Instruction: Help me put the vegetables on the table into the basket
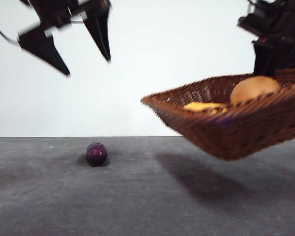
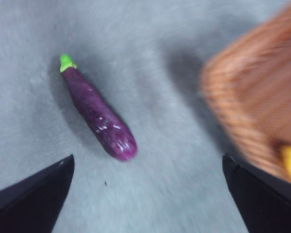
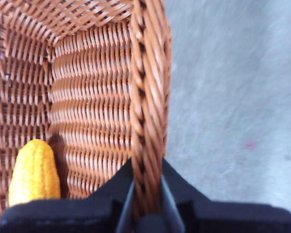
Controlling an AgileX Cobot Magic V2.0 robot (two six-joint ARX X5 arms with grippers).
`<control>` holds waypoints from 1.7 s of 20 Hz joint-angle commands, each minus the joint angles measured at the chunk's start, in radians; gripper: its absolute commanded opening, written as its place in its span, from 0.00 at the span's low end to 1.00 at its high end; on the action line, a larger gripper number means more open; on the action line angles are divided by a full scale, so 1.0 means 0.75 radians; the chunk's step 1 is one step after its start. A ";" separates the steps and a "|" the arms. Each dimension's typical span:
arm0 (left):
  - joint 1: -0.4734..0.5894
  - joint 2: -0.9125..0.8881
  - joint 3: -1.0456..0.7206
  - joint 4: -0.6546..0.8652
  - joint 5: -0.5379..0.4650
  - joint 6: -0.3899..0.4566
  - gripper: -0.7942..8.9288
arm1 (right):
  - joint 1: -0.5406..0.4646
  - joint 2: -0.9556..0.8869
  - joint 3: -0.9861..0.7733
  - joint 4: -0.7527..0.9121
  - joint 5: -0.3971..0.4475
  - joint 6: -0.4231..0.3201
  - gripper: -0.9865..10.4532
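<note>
The wicker basket [image 1: 236, 129] hangs tilted above the table [image 1: 137, 206], its shadow below it. My right gripper [image 3: 145, 196] is shut on the basket's braided rim [image 3: 148, 97] and shows dark at the upper right in the front view [image 1: 273, 44]. Inside lie the bumpy yellow vegetable [image 1: 204, 105] [image 3: 35, 172] and the smooth brown-orange oval one [image 1: 254, 88]. The dark purple vegetable [image 1: 96, 154] lies on the table, long with a green stem in the left wrist view [image 2: 99, 116]. My left gripper [image 1: 88, 66] [image 2: 145, 194] hovers open high above it, holding nothing.
A plain white wall stands behind the table's far edge. The basket's corner [image 2: 252, 97] reaches into the left wrist view, close to the purple vegetable's side.
</note>
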 commanded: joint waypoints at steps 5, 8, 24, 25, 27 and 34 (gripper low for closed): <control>0.067 0.420 0.137 0.026 -0.013 -0.170 0.63 | -0.025 -0.119 0.002 -0.027 -0.066 -0.062 0.08; 0.083 0.548 0.307 -0.073 -0.023 -0.190 0.63 | -0.025 -0.130 0.002 -0.024 -0.089 -0.072 0.08; 0.079 0.733 0.379 -0.200 -0.152 -0.267 0.62 | -0.025 -0.130 0.002 0.019 -0.119 -0.091 0.08; 0.077 0.734 0.379 -0.191 -0.151 -0.276 0.62 | -0.025 -0.130 0.002 0.019 -0.119 -0.091 0.08; 0.071 0.734 0.379 -0.180 -0.140 -0.301 0.59 | -0.025 -0.130 0.002 0.021 -0.119 -0.092 0.08; 0.040 0.748 0.379 -0.165 -0.125 -0.331 0.53 | -0.025 -0.130 0.002 0.038 -0.120 -0.096 0.08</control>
